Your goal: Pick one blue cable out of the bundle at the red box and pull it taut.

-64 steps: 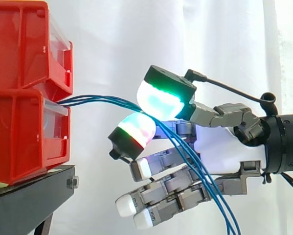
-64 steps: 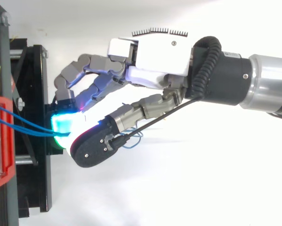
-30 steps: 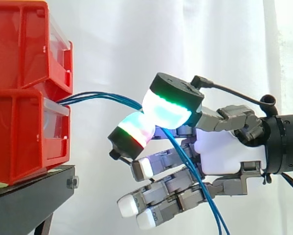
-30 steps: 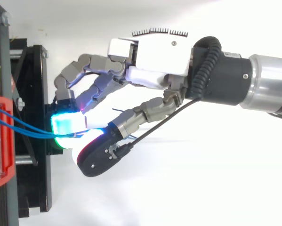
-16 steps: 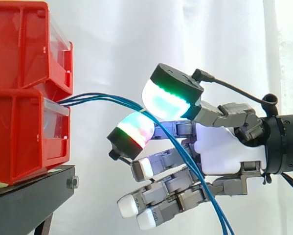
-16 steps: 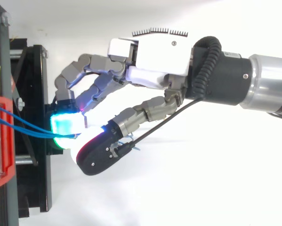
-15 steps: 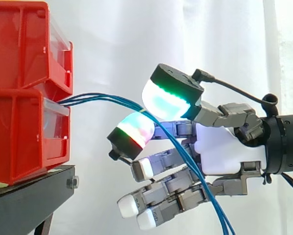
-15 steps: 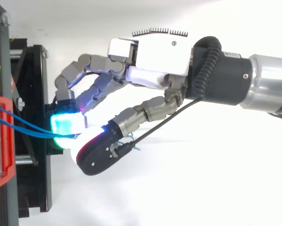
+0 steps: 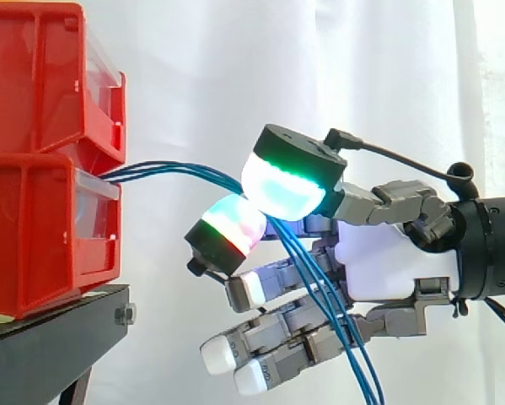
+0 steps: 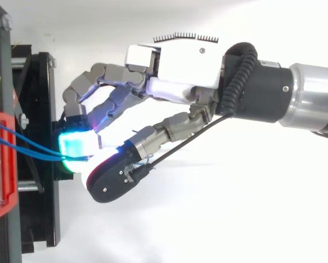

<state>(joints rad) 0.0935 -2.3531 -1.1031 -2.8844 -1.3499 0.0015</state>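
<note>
A white curtain (image 9: 218,67) backs two stacked red bins (image 9: 33,228) on a black stand (image 9: 50,342). Beside them, the robot hand (image 9: 378,261) pinches thin blue cables (image 9: 168,171) between glowing pads (image 9: 286,184). The cables run from the lower bin's front, then droop across the curled fingers.

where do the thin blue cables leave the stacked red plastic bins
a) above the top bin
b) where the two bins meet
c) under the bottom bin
b: the thin blue cables come out where the upper and lower stacked red plastic bins meet.
</note>
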